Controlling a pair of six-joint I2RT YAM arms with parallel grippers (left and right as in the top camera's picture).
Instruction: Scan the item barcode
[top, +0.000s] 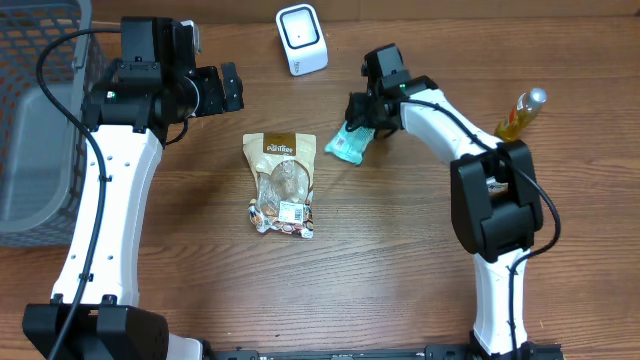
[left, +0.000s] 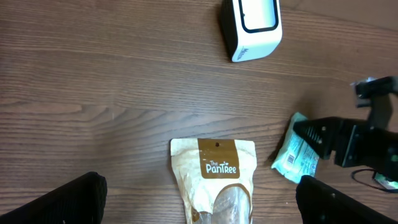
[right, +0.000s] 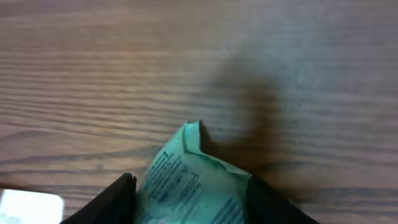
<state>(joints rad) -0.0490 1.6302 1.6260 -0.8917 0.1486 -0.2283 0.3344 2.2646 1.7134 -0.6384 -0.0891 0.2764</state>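
Observation:
A teal packet (top: 347, 147) with small print on it sits between the fingers of my right gripper (top: 359, 126), which is shut on its sides. In the right wrist view the teal packet (right: 186, 177) fills the gap of the right gripper (right: 190, 204), and its torn top corner points away. The left wrist view shows the teal packet (left: 296, 154) at the right. A white barcode scanner (top: 302, 38) stands at the back of the table. My left gripper (top: 232, 88) hangs open above the table, left of the scanner, holding nothing.
A brown Pantree snack pouch (top: 281, 184) lies flat at the table's middle, below the left gripper (left: 202, 198). A yellow bottle (top: 522, 113) lies at the right. A grey basket (top: 40, 120) fills the far left edge.

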